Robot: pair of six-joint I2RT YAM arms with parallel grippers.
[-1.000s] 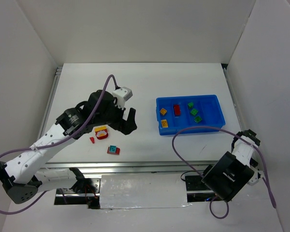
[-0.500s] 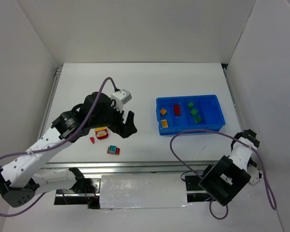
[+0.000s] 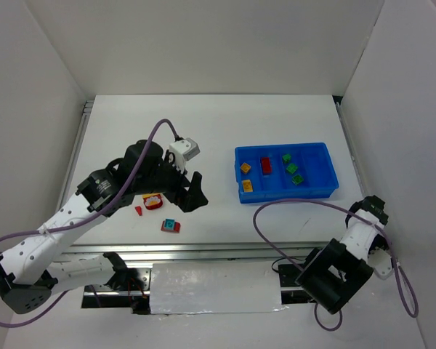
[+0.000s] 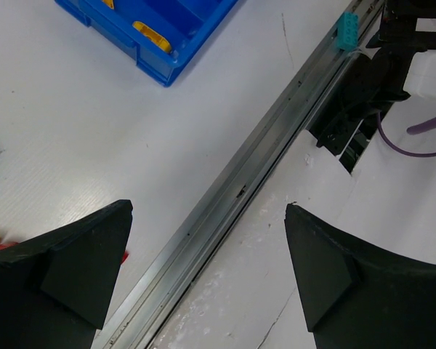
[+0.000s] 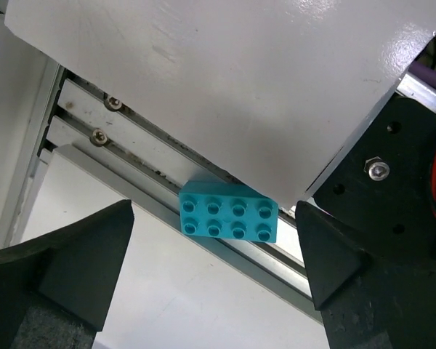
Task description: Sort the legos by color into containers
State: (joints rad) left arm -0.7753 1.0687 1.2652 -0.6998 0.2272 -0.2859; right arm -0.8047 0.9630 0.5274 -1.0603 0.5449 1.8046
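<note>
Where the shallow bright-blue plastic tray [image 3: 283, 145] is split by low dividers, six small plastic bricks lie sorted. Two yellow bricks [image 3: 247, 186] sit in its leftmost compartment, one red brick [image 3: 266, 166] in the next, and three green bricks [image 3: 292, 169] in the third.

Well to the left of the tray, three more pieces rest on the white bench [image 3: 203, 123]. They are a red-and-yellow brick [image 3: 152, 198], a small red piece [image 3: 139, 210] just beside it, and a teal-and-red brick [image 3: 171, 226] a little nearer the arms.

A teal eight-stud brick [image 5: 229, 218] lies beyond the tray's near side, on the aluminium rail [image 4: 236, 193] at the bench edge.

The left fingers [image 4: 80, 269] hang over the bench between the tray's left end and the red-and-yellow brick. They are spread wide with nothing between them. The right arm is folded low, off the bench, past the tray's near right corner. The right fingers [image 5: 73, 269] are spread too. They point at the teal eight-stud brick, which shows in the gap between them, but they do not touch it.
</note>
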